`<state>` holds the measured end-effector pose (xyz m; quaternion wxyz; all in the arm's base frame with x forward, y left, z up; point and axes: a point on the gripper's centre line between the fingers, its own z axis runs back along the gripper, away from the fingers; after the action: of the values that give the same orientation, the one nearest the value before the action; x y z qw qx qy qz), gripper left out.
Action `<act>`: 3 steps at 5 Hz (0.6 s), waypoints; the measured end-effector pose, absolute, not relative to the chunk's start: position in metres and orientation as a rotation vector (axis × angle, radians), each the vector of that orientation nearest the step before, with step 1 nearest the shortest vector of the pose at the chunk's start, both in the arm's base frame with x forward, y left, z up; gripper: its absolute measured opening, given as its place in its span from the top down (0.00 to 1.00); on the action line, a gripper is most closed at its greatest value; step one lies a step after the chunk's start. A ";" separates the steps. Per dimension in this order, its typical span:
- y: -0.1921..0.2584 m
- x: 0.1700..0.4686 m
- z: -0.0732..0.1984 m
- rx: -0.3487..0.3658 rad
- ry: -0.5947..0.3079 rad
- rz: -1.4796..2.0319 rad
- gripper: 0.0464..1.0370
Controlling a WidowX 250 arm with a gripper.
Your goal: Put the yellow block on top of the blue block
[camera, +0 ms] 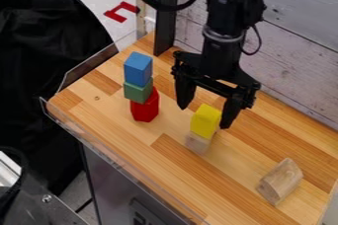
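1. Saw the red hexagonal block [145, 108] upright on the wooden tabletop [119, 120], at the foot of a small tower.
2. Found the green block [138, 92] directly above the red block, and the blue block [138, 69] on top of the green one, so at the very top over the red block.
3. Found the yellow block [206, 121] to the right of the red block, on a pale wooden block [197, 143].
4. Saw the black gripper [204, 118] also to the right of the red block, wide open and with no grip on anything. Noted the yellow block between the two fingertips, nearer to the one farther from the red block; could not tell about contact there.
5. Saw a brown wooden block [280, 181] well apart from the red block, to the lower right.
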<state>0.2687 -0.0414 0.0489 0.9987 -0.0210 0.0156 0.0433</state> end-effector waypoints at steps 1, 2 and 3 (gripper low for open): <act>-0.039 0.272 0.041 -0.053 0.054 0.102 0.04; -0.033 0.272 0.033 -0.058 0.072 0.115 0.04; -0.033 0.273 0.029 -0.063 0.084 0.121 0.04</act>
<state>0.2726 -0.0326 0.0294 0.9968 -0.0314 0.0420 0.0606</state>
